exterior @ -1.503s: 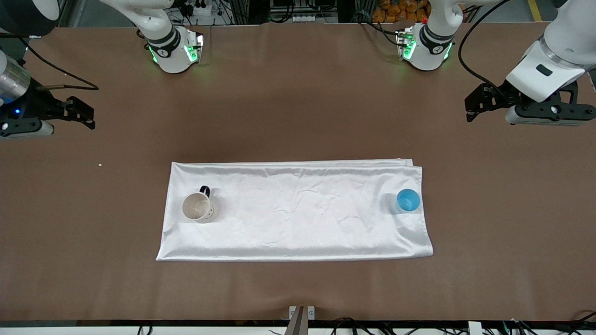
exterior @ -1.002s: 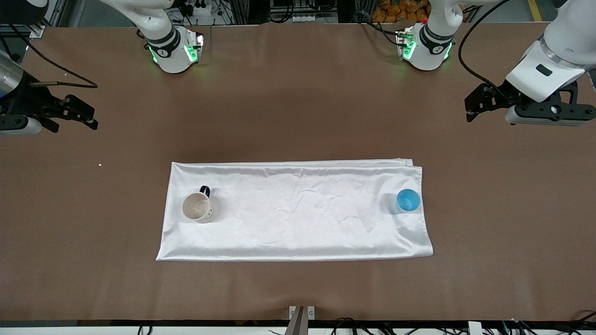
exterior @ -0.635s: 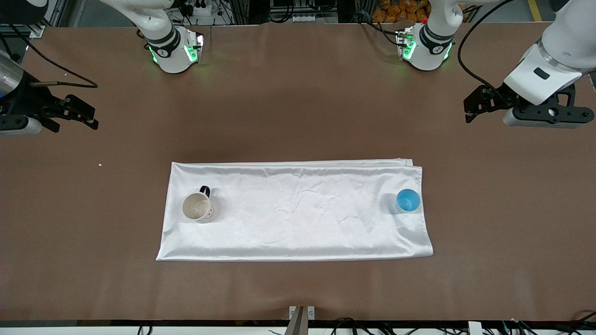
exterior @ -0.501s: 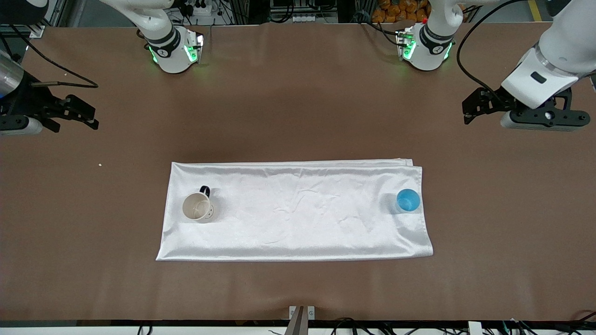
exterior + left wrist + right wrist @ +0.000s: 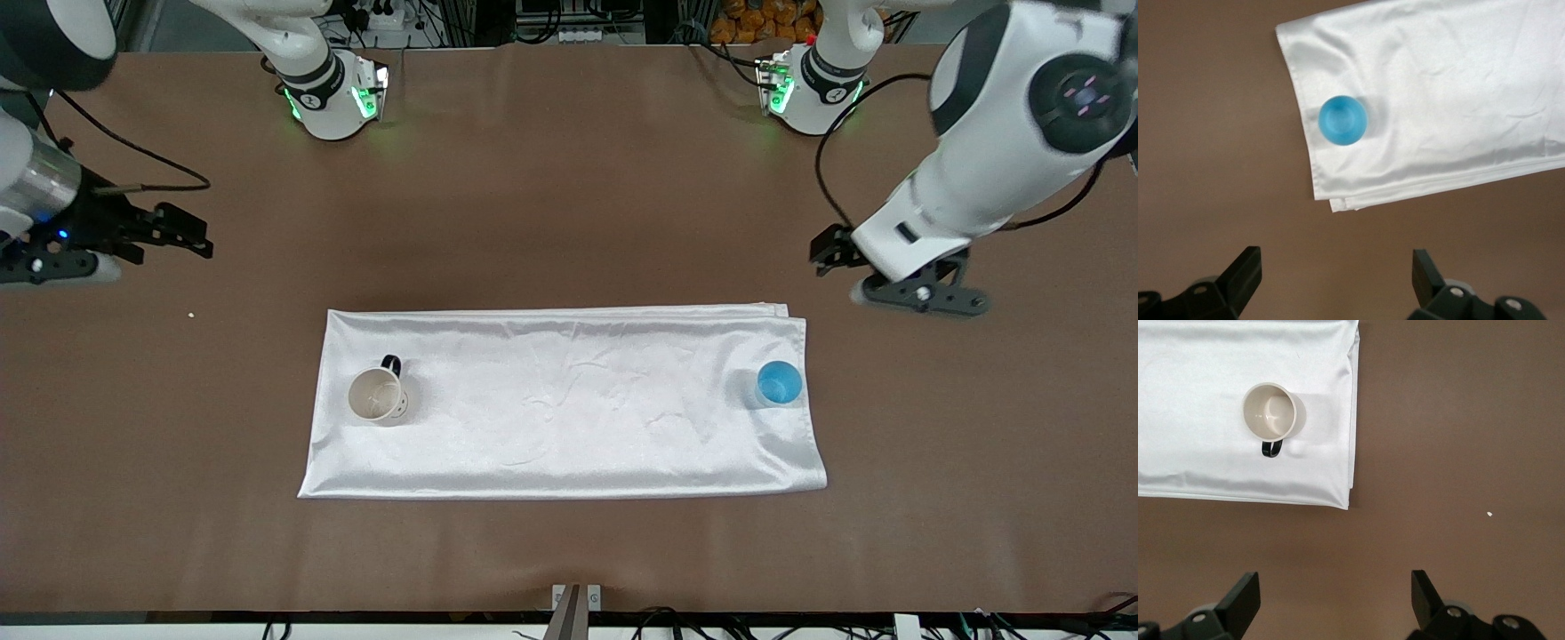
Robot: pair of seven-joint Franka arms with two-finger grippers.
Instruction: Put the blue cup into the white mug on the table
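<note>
The blue cup [image 5: 779, 384] stands upright, mouth up, on the white cloth [image 5: 569, 409], close to the cloth's short edge at the left arm's end of the counter [image 5: 569, 178]. The left gripper [image 5: 876, 271] hangs over bare counter just off the cloth's corner there, fingers [image 5: 1243, 273] spread wide and empty. From it the cup lies toward the front camera, near but not under the fingers, so this arm is much the closer one for the pickup. Being round, the cup has no preferred grip direction.

The white mug [image 5: 378, 396] stands upright on the same cloth at the right arm's end, its dark handle turned away from the front camera, well apart from the cup. Only wrinkled cloth lies between them.

The right gripper [image 5: 169, 238] waits over bare counter, well apart from the cloth, fingers wide and empty.
</note>
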